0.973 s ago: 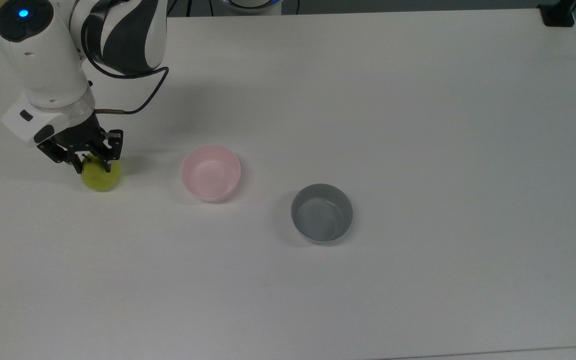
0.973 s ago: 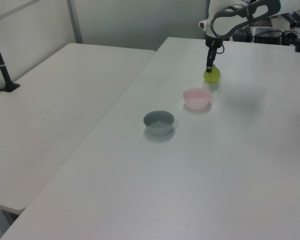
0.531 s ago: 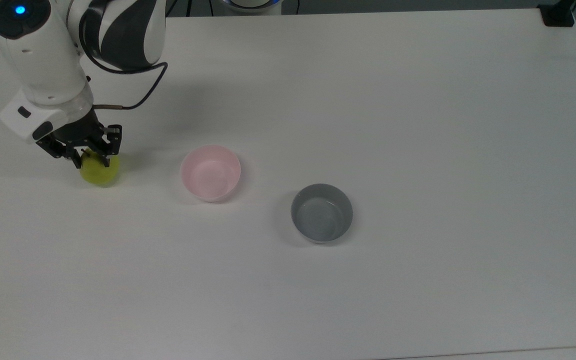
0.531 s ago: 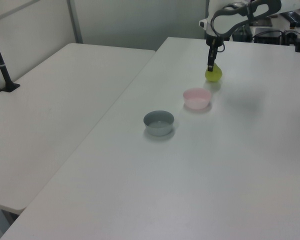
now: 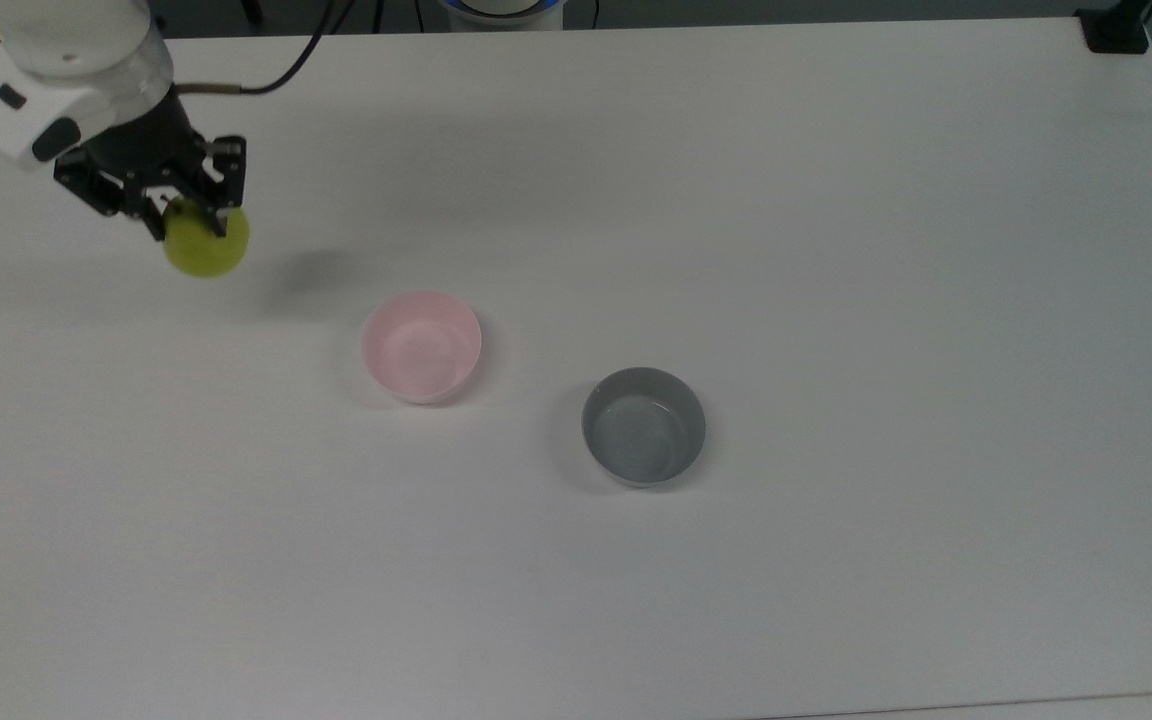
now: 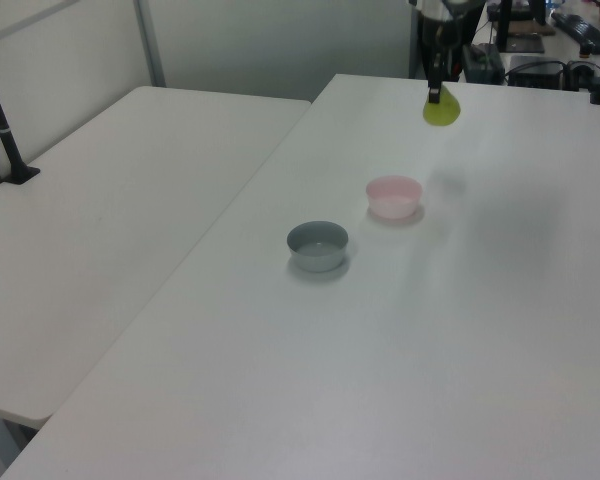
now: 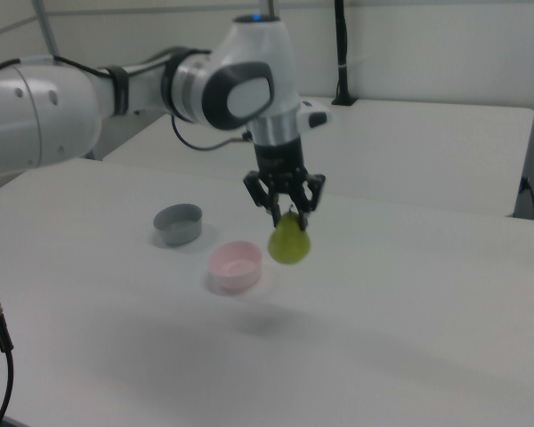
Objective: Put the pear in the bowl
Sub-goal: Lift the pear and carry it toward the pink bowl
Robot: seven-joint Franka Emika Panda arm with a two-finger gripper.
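A grey bowl (image 5: pixel 643 427) sits upright on the white table (image 5: pixel 836 250).

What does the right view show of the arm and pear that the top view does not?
Right view alone: the arm's white upper links, and a clear gap of air between the hanging pear and its shadow on the table, so the pear is plainly lifted. A second table stands behind.

Top view alone: the layout from above, with the pear to the top view's left of the pink bowl, and the grey bowl to the right of that.

Both: the pincer shut on the pear's top, both bowls empty, the pear not yet over the pink bowl.
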